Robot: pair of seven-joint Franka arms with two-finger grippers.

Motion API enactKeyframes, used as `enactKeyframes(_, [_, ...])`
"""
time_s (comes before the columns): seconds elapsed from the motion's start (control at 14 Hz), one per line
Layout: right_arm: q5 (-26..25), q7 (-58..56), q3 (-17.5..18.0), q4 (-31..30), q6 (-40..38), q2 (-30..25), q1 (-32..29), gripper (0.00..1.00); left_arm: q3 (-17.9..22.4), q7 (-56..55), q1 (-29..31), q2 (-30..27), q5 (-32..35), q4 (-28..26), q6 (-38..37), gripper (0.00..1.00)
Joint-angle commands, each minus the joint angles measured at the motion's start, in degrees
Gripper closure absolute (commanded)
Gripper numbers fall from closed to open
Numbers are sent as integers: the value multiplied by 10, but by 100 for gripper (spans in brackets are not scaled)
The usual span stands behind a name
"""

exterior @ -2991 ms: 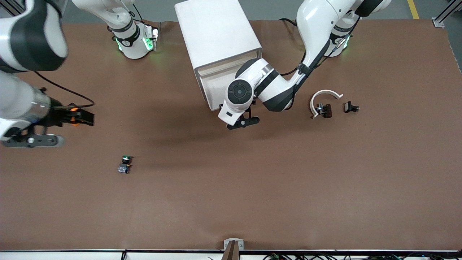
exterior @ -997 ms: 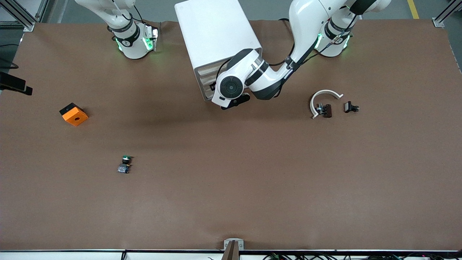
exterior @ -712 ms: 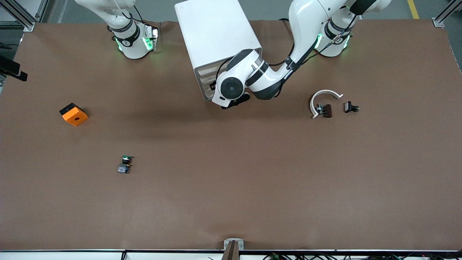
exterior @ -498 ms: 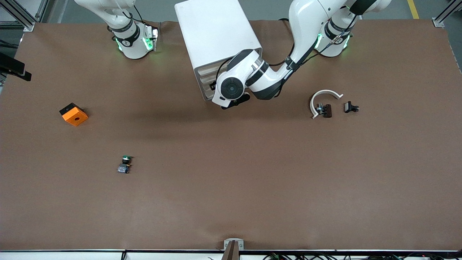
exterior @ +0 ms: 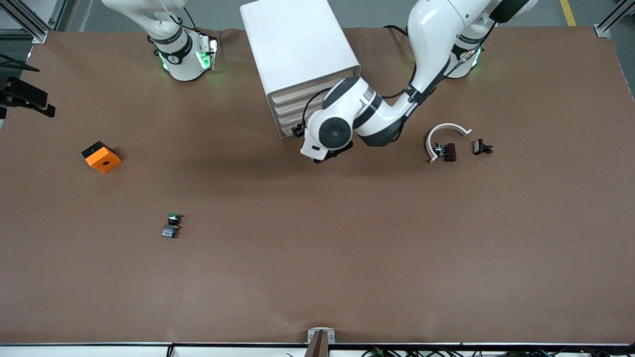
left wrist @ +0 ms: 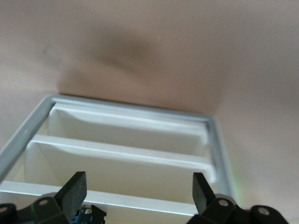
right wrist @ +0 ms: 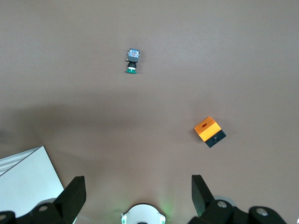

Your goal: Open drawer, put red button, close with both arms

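Observation:
The white cabinet (exterior: pixel 297 44) stands between the arms' bases. Its top drawer (exterior: pixel 310 88) looks level with the three lower fronts. The left arm's wrist (exterior: pixel 331 133) hangs in front of the cabinet and hides its gripper there. In the left wrist view the left gripper (left wrist: pixel 138 179) is open and empty over the cream drawer fronts (left wrist: pixel 126 163). A small black and blue part (left wrist: pixel 86 215) shows by one finger; no red cap shows, so the red button is hidden. The right gripper (right wrist: pixel 137 184) is open and empty, high over the right arm's end of the table.
A green-capped button (exterior: pixel 172 225) and an orange box (exterior: pixel 101 157) lie toward the right arm's end; both show in the right wrist view, the button (right wrist: pixel 132 60) and the box (right wrist: pixel 210 131). A white curved piece (exterior: pixel 444 135) and small black parts (exterior: pixel 482 147) lie toward the left arm's end.
The drawer stood open three seconds ago and now looks shut. The left arm pushed in, then drew back a little from the cabinet. The right gripper rose farther away from the orange box.

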Motion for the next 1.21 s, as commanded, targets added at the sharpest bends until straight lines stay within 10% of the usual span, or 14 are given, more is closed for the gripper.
enactKeyframes(0.0, [-5, 5, -3, -28, 4, -18, -2, 0, 2, 0, 33, -15, -2, 14, -1, 0])
enactKeyframes(0.71, [-4, 5, -19, -194, 70, -145, -2, 0, 1, 229, 203, -167, 52, -109, -1, 0])
enactKeyframes(1.14, [-5, -1, -37, -189, 59, -165, -1, 0, -1, 381, 295, -273, 154, -185, -33, 0])
